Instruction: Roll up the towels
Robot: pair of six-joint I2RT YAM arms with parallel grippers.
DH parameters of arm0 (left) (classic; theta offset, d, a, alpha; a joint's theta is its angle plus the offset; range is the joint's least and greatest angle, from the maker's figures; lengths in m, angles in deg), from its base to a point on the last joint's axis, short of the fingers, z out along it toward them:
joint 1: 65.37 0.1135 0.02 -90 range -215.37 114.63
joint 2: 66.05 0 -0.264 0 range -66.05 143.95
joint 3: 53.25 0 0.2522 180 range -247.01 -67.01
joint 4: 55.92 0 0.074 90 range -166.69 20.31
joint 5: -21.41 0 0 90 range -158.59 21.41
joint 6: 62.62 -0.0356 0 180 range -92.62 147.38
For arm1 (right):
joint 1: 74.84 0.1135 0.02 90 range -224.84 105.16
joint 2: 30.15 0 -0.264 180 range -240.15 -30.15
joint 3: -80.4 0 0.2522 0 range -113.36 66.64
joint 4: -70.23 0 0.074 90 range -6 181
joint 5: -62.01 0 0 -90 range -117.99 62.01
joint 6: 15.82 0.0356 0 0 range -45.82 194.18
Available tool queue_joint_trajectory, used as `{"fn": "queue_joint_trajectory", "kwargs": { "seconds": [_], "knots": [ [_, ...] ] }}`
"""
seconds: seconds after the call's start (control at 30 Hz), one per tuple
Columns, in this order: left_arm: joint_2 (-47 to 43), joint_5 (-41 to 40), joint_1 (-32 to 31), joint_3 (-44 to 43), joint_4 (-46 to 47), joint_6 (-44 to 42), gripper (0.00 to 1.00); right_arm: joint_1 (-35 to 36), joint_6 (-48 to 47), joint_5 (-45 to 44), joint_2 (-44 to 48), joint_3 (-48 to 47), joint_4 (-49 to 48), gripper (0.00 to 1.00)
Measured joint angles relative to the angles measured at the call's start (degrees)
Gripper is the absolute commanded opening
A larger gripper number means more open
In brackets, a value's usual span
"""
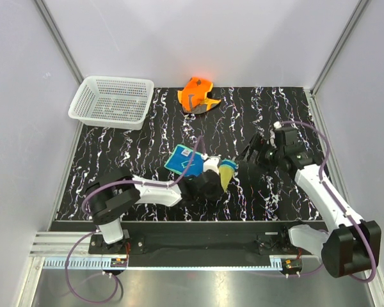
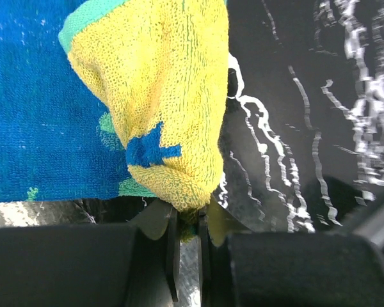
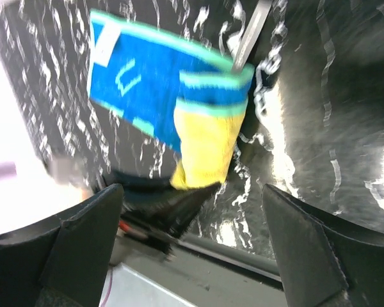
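One yellow towel (image 1: pixel 181 160), teal-blue back up.

yellow-blue towel (image 1: pixel 182 160) half-folded, orange towel (image 1: pixel 198 94) crumpled

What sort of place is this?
Probably a robotics lab test cell: bare grey walls box in a black marbled table, and a left arm and right arm are mounted on a metal rail at its near edge.

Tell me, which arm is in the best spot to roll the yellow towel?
Left, probably. The left end effector is shut on the yellow towel at its folded corner; the right end effector is open, apart from it, holding nothing.
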Motion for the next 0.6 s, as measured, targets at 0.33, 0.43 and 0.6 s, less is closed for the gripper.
{"fn": "queue_joint_trajectory", "kwargs": {
  "seconds": [0.33,0.43,0.6],
  "knots": [
    [-3.67,17.7,8.57,5.68,10.97,11.41,0.0,0.0,4.9,10.62,1.57,15.47,-13.73,0.95],
    [-1.84,23.63,10.58,8.55,19.93,15.47,0.0,0.0,6.54,12.7,1.6,17.86,-18.47,0.94],
    [6.97,32.46,12.07,9.75,35.76,20.65,0.0,0.0,8.31,14.58,0.96,20.5,-24.52,0.93]
  ]
}}
